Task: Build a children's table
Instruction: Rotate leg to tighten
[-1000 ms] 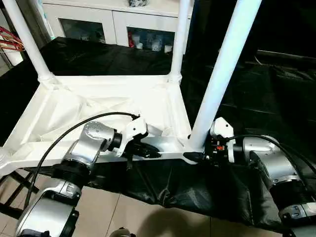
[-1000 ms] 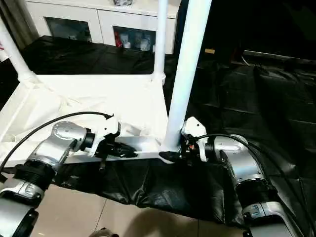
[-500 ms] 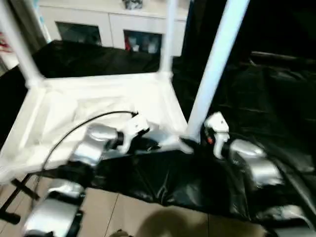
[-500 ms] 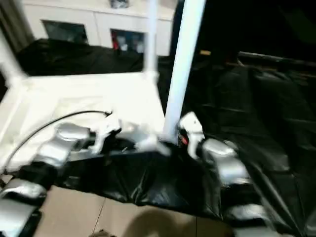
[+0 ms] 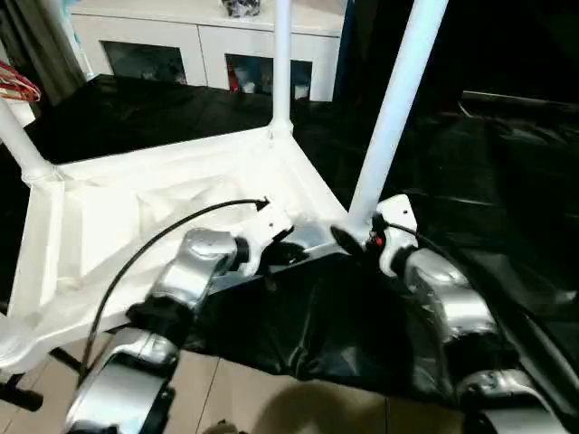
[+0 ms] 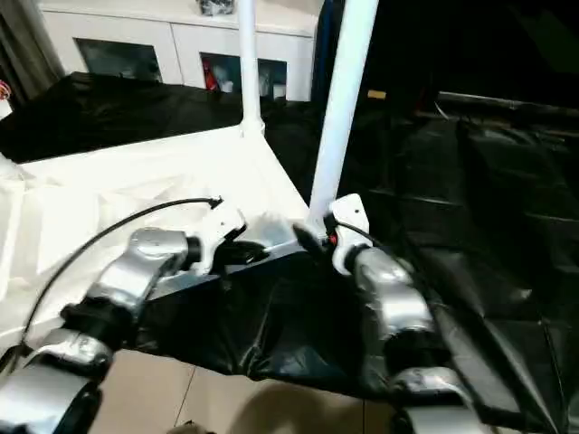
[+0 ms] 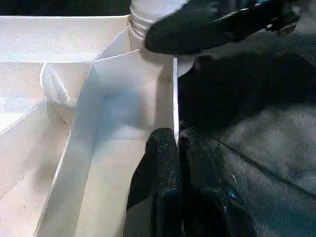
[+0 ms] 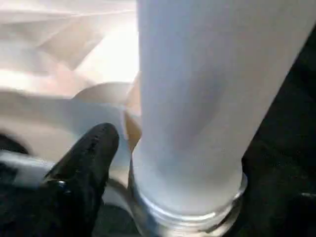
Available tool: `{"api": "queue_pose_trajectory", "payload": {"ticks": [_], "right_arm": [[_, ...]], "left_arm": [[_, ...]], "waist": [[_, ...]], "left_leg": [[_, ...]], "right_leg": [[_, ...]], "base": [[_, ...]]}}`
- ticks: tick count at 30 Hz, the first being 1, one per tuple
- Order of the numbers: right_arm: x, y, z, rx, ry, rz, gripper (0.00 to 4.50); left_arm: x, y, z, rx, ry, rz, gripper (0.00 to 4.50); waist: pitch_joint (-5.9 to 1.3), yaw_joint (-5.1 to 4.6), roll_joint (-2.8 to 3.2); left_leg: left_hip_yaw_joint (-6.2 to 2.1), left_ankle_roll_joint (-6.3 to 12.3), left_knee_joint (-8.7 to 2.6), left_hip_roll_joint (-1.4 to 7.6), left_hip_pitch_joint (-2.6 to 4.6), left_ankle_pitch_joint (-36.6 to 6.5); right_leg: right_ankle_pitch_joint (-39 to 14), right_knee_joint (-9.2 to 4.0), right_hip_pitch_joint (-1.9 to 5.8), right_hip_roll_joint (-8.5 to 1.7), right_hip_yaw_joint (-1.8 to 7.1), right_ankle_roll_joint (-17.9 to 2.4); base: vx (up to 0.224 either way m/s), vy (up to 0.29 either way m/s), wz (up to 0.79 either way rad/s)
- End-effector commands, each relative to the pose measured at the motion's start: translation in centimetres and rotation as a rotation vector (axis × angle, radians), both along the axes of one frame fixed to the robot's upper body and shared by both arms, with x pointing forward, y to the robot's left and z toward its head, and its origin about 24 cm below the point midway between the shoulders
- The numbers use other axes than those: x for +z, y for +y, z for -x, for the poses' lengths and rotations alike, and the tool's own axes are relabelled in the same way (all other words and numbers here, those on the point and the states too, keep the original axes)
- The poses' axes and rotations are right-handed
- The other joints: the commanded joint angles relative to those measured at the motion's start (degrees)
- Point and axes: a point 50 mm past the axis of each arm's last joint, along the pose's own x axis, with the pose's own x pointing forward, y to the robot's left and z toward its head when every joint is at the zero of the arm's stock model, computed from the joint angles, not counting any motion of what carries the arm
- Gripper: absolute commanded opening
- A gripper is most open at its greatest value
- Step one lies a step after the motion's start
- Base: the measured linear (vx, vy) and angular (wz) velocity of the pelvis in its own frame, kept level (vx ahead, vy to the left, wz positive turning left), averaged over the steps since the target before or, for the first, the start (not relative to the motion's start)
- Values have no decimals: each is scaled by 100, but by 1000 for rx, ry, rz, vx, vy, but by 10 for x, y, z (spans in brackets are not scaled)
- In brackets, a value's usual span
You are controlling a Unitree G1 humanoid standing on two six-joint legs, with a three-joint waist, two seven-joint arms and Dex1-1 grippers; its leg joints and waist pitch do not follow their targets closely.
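Note:
The children's table lies upside down on the black cover, its ribbed white top (image 5: 136,217) facing up. Three white legs stand in corner sockets: one far left (image 5: 23,149), one at the back (image 5: 281,63), one near right (image 5: 398,90). My left gripper (image 5: 288,254) is shut on the top's near rim (image 7: 174,98), one finger on each side of it. My right gripper (image 5: 351,239) sits at the foot of the near right leg (image 8: 197,98). It is open, with one black finger (image 8: 89,158) standing a little off the leg and the other hidden behind it.
The black-covered work table (image 5: 479,181) stretches to the right and back. Its near edge drops to a tiled floor (image 5: 271,398). A white cabinet with glass doors (image 5: 208,54) stands behind. Something red (image 5: 18,86) shows at the far left.
The table top has swung on the black cover, its near right corner now farther from me and its near rim slanting. Both arms went with it. The right gripper's finger has come off the leg.

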Motion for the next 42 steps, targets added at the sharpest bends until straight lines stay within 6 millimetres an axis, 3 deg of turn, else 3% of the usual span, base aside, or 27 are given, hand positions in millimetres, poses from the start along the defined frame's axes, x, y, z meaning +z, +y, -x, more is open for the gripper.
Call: {"api": "queue_pose_trajectory", "payload": {"ticks": [1, 5, 13, 20, 25, 26, 28, 31, 34, 36, 38, 40, 41, 42], "right_arm": [[2, 31, 12, 263, 11, -9, 388], [6, 12, 24, 433, 31, 34, 388], [8, -1, 37, 639, 85, 103, 388], [12, 0, 39, 683, 89, 64, 332], [11, 4, 42, 699, 91, 48, 302], [11, 6, 42, 698, 93, 40, 281], [9, 11, 42, 667, 89, 14, 278], [2, 19, 37, 571, 61, 25, 269], [-7, 27, 27, 410, 61, 33, 268], [-13, 40, 17, 236, 63, 25, 267], [-16, 45, 15, 181, 70, 39, 267], [-19, 58, 9, 60, 86, 32, 267], [-19, 62, 7, 30, 92, 28, 267], [-19, 68, 7, 30, 91, 15, 267]], "left_arm": [[13, -29, 11, -208, -20, 94, 0], [11, -16, 14, -264, 19, 47, 0], [14, 0, 17, -323, 71, 37, 0], [18, 6, 19, -348, 93, 35, 0], [17, 8, 20, -346, 98, 36, 0], [16, 9, 21, -340, 97, 35, 0], [14, 7, 18, -282, 77, 36, 0], [13, 4, 10, -168, 38, 44, 0], [13, -1, 2, -61, -6, 41, 0], [14, -9, -4, 19, -35, 52, 0], [14, -14, -5, 36, -36, 61, 0], [14, -25, -7, 88, -55, 74, 0], [14, -29, -7, 90, -55, 78, 0], [14, -33, -6, 94, -58, 82, 0]], "waist": [[-350, 13, -45], [-329, 63, -35], [-337, 94, -57], [-336, 169, -82], [-335, 168, -78], [-335, 162, -112], [-334, 166, -132], [-311, 148, -153], [-277, 101, -151], [-274, 60, -114], [-287, 12, -134], [-288, -17, -85], [-297, -37, -108], [-313, -30, -63]], "left_leg": [[-187, 527, -379, 399, 5, -541], [-185, 481, -390, 415, 13, -741], [-189, 511, -375, 409, 2, -686], [-188, 516, -375, 425, 13, -623], [-188, 501, -377, 419, 12, -609], [-186, 498, -379, 418, 13, -623], [-189, 493, -380, 421, 6, -601], [-197, 382, -401, 402, 28, -747], [-212, 226, -432, 388, 63, -932], [-232, 123, -454, 398, 79, -1039], [-241, 53, -459, 401, 97, -1119], [-239, 68, -463, 406, 83, -1091], [-240, 60, -466, 394, 73, -1037], [-235, 60, -452, 393, 75, -1003]], "right_leg": [[-714, -405, 338, -641, 404, -1082], [-1190, -450, 322, -629, 400, -975], [-1168, -444, 323, -627, 388, -1007], [-1204, -436, 302, -637, 388, -1024], [-1245, -439, 298, -628, 388, -966], [-1264, -441, 299, -629, 386, -962], [-1298, -432, 304, -641, 387, -953], [-1755, -498, 285, -651, 382, -818], [-2267, -573, 248, -662, 378, -706], [-2428, -599, 239, -676, 388, -654], [-2408, -594, 241, -677, 391, -646], [-2201, -580, 241, -670, 410, -698], [-2005, -554, 264, -656, 405, -741], [-1888, -532, 262, -663, 416, -780]], "base": [[0, 0, 0], [0, 0, 0], [0, 0, 0], [0, 0, 0], [0, 0, 0], [0, 0, 0], [0, 0, 0], [0, 0, 0], [0, 0, 0], [0, 0, 0], [0, 0, 0], [0, 0, 0], [0, 0, 0], [0, 0, 0]]}}
